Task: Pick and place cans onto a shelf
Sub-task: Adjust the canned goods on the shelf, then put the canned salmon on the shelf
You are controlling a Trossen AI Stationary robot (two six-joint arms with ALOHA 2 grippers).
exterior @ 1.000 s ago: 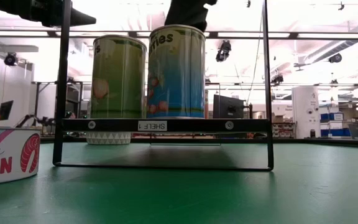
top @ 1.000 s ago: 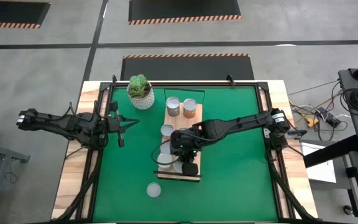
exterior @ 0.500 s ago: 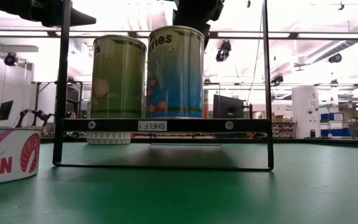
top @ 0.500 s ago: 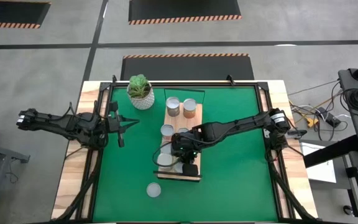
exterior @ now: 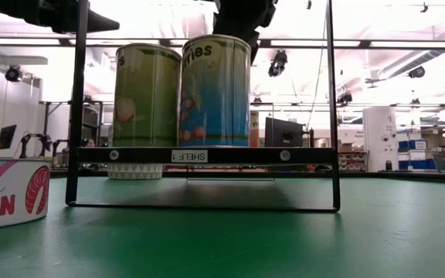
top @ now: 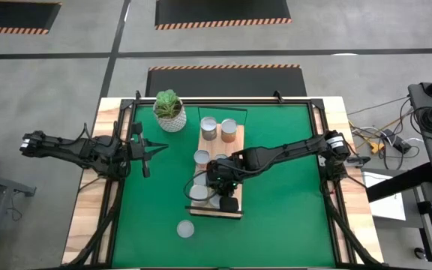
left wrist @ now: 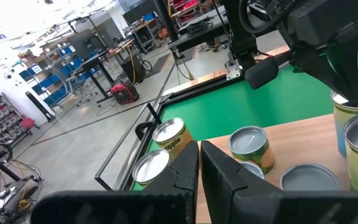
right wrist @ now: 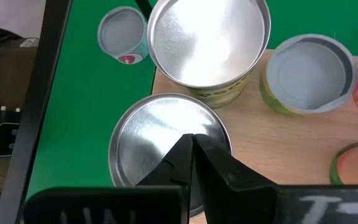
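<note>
Nearing the end: filling the shelf [top: 231, 154] with cans [top: 219, 130].

Hovering with right gripper [top: 217, 182] clenched empty over a tall can [right wrist: 164, 138]; leaving one can [top: 185, 229] waiting on the mat [top: 276, 217]; idling with left gripper [top: 160, 147] clenched, well apart.

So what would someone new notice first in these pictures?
Probably the right gripper, shut, poised directly over a can's silver top on the wooden shelf mid-table. Next, the potted plant at the green mat's far edge, and the left gripper parked, shut, at the mat's left.

Overhead and table-level views share the shelf [top: 217, 176]; wrist cameras sit close
</note>
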